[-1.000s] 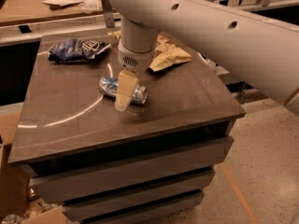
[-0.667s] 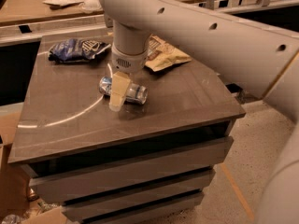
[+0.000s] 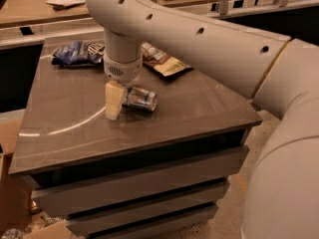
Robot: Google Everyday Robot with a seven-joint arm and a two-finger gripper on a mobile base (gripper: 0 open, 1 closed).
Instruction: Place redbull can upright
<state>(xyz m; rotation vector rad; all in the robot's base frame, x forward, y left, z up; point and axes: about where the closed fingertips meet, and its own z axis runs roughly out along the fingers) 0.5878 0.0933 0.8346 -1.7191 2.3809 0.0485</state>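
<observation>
The redbull can (image 3: 142, 98), silver and blue, lies on its side near the middle of the grey table top (image 3: 75, 108). My gripper (image 3: 115, 105) hangs straight down from the wrist and reaches the table at the can's left end. Its cream tip covers that end of the can. The rest of the can sticks out to the right and rests on the table. My thick white arm comes in from the upper right.
A dark blue snack bag (image 3: 77, 53) lies at the table's back left. A brown and yellow chip bag (image 3: 164, 62) lies at the back, partly behind my arm. The table has drawers below. A cardboard box (image 3: 12, 183) stands on the floor at left.
My gripper has shifted left along the can and now covers its left end. The can lies in the same place.
</observation>
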